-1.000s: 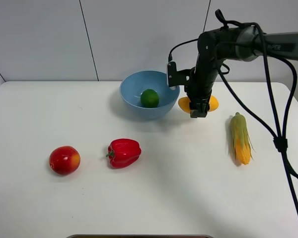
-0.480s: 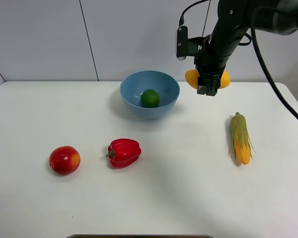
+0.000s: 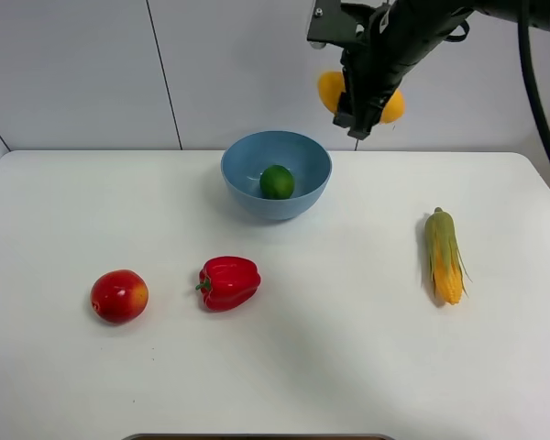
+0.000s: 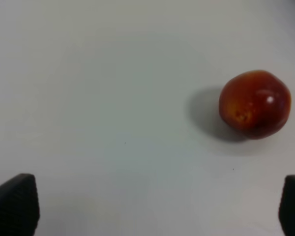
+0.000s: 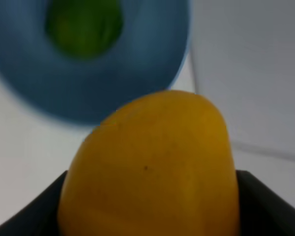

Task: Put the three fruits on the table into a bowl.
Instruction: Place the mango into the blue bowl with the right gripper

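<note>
My right gripper (image 3: 359, 108) is shut on the yellow-orange mango (image 3: 330, 92) and holds it high above the table, just right of and above the light-blue bowl (image 3: 247, 179). The mango (image 5: 152, 172) fills the right wrist view, with the bowl (image 5: 137, 83) and the lime (image 5: 83, 24) beyond it. The green lime (image 3: 277, 181) lies in the bowl. The red apple (image 3: 119, 295) sits on the white table (image 3: 330, 367) at the front left. The left wrist view shows the apple (image 4: 254, 103) ahead of my left gripper (image 4: 147, 206), whose fingertips (image 4: 14, 204) stand wide apart and empty.
A red bell pepper (image 3: 228, 282) lies right of the apple. A corn cob (image 3: 444, 255) with green husk lies at the right side of the table. A grey panelled wall stands behind the table.
My right gripper has lifted the mango from table height beside the bowl to well above it and shifted it slightly left toward the bowl. Nothing else moved.
</note>
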